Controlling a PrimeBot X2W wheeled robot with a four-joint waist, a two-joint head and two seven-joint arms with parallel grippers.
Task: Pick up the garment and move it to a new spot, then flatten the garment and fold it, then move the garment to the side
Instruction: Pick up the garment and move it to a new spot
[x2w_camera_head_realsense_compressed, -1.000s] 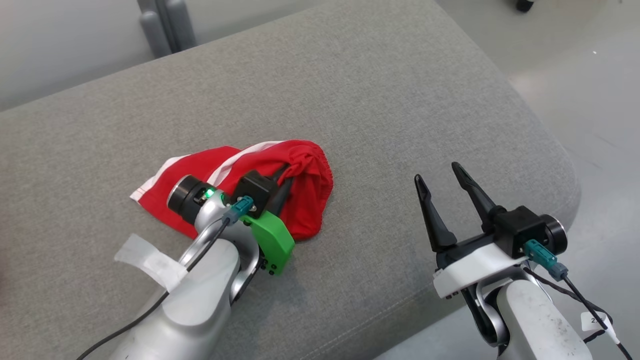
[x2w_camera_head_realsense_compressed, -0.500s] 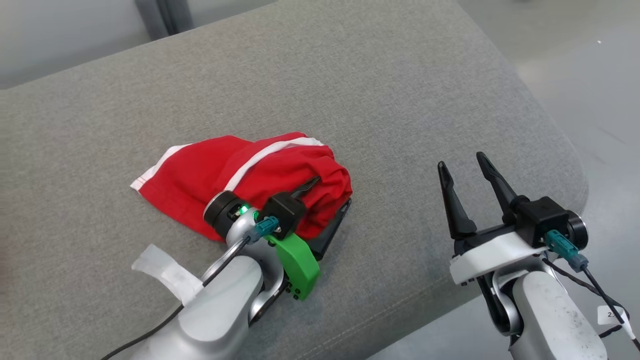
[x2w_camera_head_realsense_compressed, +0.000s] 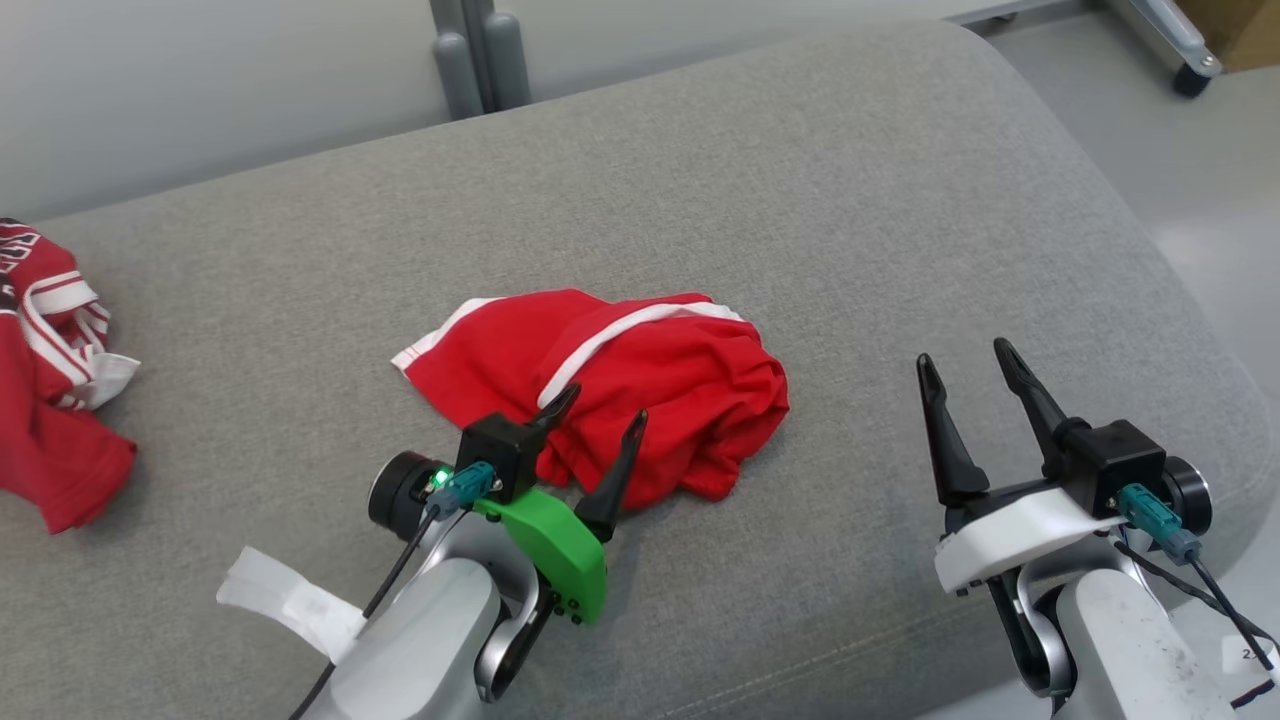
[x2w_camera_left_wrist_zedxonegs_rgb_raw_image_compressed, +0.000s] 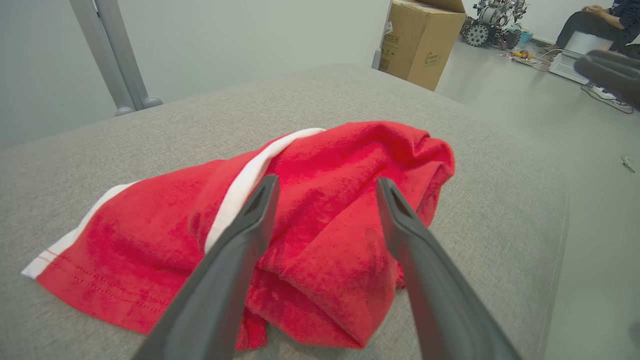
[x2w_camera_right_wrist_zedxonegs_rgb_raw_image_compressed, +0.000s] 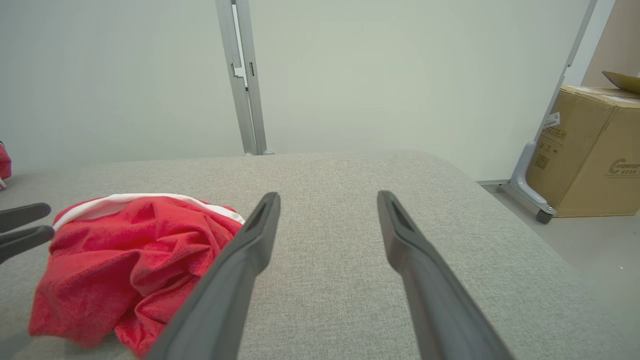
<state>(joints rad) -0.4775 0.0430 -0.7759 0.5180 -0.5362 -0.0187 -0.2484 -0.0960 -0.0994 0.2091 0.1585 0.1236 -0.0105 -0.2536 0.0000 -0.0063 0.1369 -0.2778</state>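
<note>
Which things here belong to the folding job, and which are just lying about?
Job:
red garment
grey cushion under it
left end effector
right end effector

Lying about:
second red garment, far left
cardboard box

Silver-grey forearms (x2w_camera_head_realsense_compressed: 430, 640) carry black wrist blocks (x2w_camera_head_realsense_compressed: 1115, 465), long dark tapered fingers (x2w_camera_head_realsense_compressed: 612, 480) and teal plugs (x2w_camera_head_realsense_compressed: 462, 487) on black cables (x2w_camera_head_realsense_compressed: 395, 580); the left tool (x2w_camera_head_realsense_compressed: 606, 402) has a green bracket (x2w_camera_head_realsense_compressed: 555, 545), a small green light (x2w_camera_head_realsense_compressed: 438, 478) and white tape (x2w_camera_head_realsense_compressed: 290, 605) behind it, the right tool (x2w_camera_head_realsense_compressed: 961, 352) a white bracket (x2w_camera_head_realsense_compressed: 1010, 535).
</note>
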